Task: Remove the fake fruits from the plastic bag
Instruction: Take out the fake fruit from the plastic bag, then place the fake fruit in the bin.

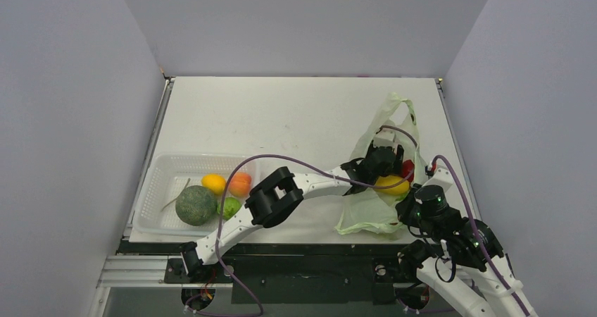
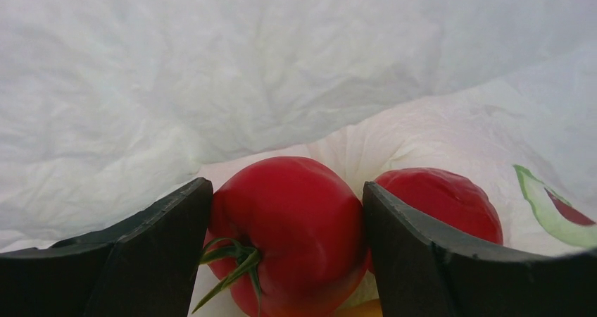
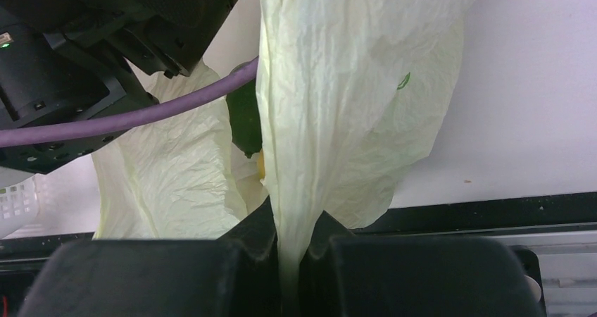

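The plastic bag (image 1: 366, 218) lies at the right of the table, with its mouth held up. My left gripper (image 1: 384, 160) is inside it. In the left wrist view my left gripper (image 2: 287, 187) has its jaws pressed on both sides of a red tomato (image 2: 288, 225) with a green stem. A second red fruit (image 2: 440, 201) lies just right of it, and bag film (image 2: 211, 70) is all around. A yellow fruit (image 1: 391, 184) and a red one (image 1: 407, 169) show in the bag's mouth. My right gripper (image 3: 294, 225) is shut on a bunched edge of the bag (image 3: 338, 84).
A clear latticed basket (image 1: 158, 183) stands at the left. It holds a yellow fruit (image 1: 213, 183), an orange one (image 1: 240, 184), a light green one (image 1: 229, 206) and a large green melon (image 1: 196, 205). The left arm's purple cable (image 3: 141, 116) crosses the bag's mouth.
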